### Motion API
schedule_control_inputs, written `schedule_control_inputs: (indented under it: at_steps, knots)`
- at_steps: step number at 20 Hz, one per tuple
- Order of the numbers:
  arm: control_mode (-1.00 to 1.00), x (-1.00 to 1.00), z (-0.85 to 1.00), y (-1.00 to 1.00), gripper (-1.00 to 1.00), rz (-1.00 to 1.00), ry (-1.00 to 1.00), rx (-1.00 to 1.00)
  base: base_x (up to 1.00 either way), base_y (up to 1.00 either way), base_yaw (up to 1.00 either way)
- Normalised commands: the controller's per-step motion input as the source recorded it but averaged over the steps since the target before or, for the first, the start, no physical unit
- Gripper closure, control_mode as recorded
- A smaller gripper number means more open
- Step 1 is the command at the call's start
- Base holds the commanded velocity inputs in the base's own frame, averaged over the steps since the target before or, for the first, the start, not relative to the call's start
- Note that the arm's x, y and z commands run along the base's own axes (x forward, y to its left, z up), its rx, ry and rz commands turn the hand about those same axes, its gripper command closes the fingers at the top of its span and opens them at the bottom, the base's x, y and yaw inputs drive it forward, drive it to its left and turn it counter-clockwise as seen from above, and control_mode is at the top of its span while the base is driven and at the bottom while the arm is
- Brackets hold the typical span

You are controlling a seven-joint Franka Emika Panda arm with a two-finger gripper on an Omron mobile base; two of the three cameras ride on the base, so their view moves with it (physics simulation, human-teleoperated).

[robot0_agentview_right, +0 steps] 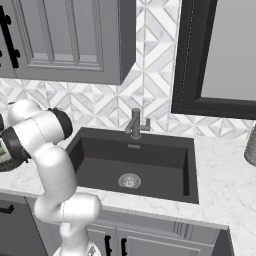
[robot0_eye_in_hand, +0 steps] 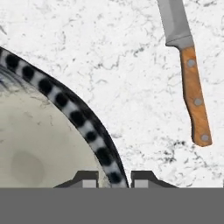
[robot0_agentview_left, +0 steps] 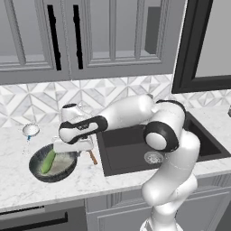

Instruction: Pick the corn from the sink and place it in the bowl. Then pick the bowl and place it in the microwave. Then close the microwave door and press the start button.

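Strainer (robot0_agentview_left: 30,131): small, white, on the counter (robot0_agentview_left: 18,180) at far left, just behind the bowl.
Bowl (robot0_agentview_left: 53,164): dark speckled outside, pale inside; stands upright on the marble counter left of the sink. In the hand view its black-and-white banded rim (robot0_eye_in_hand: 74,111) curves down to the fingertips.
Corn (robot0_agentview_left: 48,161): green cob lying inside the bowl, tilted along its left half, apart from the gripper.
Gripper (robot0_eye_in_hand: 113,178): hangs over the bowl's right edge, pointing down. In the hand view one dark fingertip (robot0_eye_in_hand: 85,178) sits inside the rim and the other outside it, the rim running between them. The jaws stand narrowly apart astride the rim; whether they already press on it cannot be told.
Knife (robot0_eye_in_hand: 186,70): wooden riveted handle, grey blade; flat on the counter between bowl and sink, near the bowl but not touching it.
Arm (robot0_agentview_left: 131,113): white, dark joints; reaches leftward from the base across the sink's back left corner to the bowl.
Sink (robot0_agentview_right: 135,165): dark rectangular basin with a round metal drain (robot0_agentview_right: 129,180).
Faucet (robot0_agentview_right: 135,123): grey, at the middle of the sink's back edge.
Cabinets (robot0_agentview_left: 90,36): grey wall doors with black bar handles above the tiled backsplash.
Window frame (robot0_agentview_right: 190,60): black, upper right, above the counter behind the sink.
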Motion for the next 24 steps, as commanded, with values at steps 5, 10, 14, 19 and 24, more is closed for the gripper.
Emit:
schedule_control_inputs:
  at_steps: [5, 10, 14, 19, 24]
  knots:
    - [-1.0, -0.51, 0.34, -0.13, 1.0, -0.15, -0.22, 0.1, 0.0, 0.0, 0.0]
    - [-1.0, -0.38, 0.55, -0.42, 1.0, -0.2, -0.06, 0.19, 0.0, 0.0, 0.0]
    - [-1.0, -0.38, 0.63, -0.58, 1.0, -0.28, 0.0, 0.23, 0.0, 0.0, 0.0]
    - [-1.0, -0.54, 0.77, -0.54, 1.0, -0.32, 0.0, 0.09, 0.0, 0.0, 0.0]
    - [-1.0, -0.56, 0.86, -0.75, 1.0, -0.35, 0.0, 0.07, 0.0, 0.0, 0.0]
